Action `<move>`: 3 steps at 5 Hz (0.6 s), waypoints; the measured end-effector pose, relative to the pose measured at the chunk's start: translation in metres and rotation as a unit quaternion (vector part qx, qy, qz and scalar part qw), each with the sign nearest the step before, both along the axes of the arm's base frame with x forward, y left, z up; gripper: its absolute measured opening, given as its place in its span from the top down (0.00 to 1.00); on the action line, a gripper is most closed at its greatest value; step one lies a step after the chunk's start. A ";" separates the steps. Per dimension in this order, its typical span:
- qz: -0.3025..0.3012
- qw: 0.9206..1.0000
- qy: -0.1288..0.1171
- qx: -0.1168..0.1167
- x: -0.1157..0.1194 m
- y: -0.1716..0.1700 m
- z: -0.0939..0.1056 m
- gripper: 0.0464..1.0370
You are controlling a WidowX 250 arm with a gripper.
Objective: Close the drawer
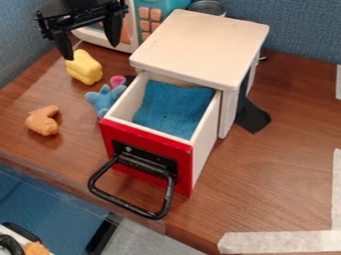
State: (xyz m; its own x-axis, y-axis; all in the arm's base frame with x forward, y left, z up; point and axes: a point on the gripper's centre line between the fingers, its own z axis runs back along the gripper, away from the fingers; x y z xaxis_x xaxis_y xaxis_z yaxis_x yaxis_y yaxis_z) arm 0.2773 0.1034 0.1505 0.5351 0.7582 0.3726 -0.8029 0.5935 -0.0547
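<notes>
A small white cabinet (203, 42) stands on the wooden table, and its drawer (205, 123) is pulled out toward the lower left. The drawer has a red front (150, 141) with a black loop handle (130, 204), and a blue cloth (172, 107) lies inside it. At the top left, above the table and to the left of the cabinet, hangs the black gripper (92, 46). Its two fingers are spread apart with nothing between them.
Left of the drawer lie a yellow toy (84, 67), a blue plush toy (104, 98) and an orange-brown toy (43, 120). A toy microwave (126, 30) and a metal can (207, 7) stand behind. White tape (279, 242) marks the table's lower right.
</notes>
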 end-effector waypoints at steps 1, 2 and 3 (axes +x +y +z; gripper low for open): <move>-0.037 0.999 0.005 0.005 -0.015 -0.010 -0.003 0.04; -0.089 0.996 0.021 0.010 -0.035 -0.025 -0.012 0.04; -0.132 0.991 0.018 0.014 -0.053 -0.036 -0.010 0.04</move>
